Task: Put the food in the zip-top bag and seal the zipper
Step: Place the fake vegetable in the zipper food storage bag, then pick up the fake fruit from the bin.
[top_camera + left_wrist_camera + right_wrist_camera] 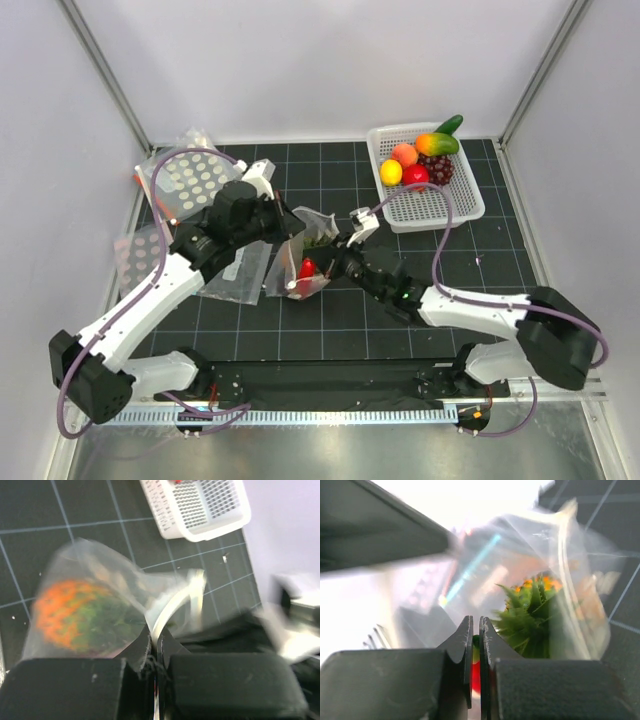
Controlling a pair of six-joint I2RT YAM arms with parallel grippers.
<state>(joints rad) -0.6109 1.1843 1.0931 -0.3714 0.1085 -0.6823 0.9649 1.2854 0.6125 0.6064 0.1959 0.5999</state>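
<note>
The zip-top bag (310, 235) is held up off the mat by my left gripper. Its film is clear and blurred in the left wrist view (115, 570) and the right wrist view (520, 545). Inside are the pineapple (75, 612), whose green crown shows in the right wrist view (532, 610), and the red chili (307, 268). My left gripper (278, 228) is shut on the pale zipper strip (177, 602) at the mouth. My right gripper (335, 258) is shut on the chili's green stem end, inside the bag's mouth. The round red fruit (416, 176) sits in the basket.
The white basket (440, 205) at the back right holds a peach (404, 154), lemon (391, 172), mango (437, 143) and dark grapes (438, 168). Spare dotted bags (195, 178) lie at the left. A plain clear bag (240, 268) lies under the left arm.
</note>
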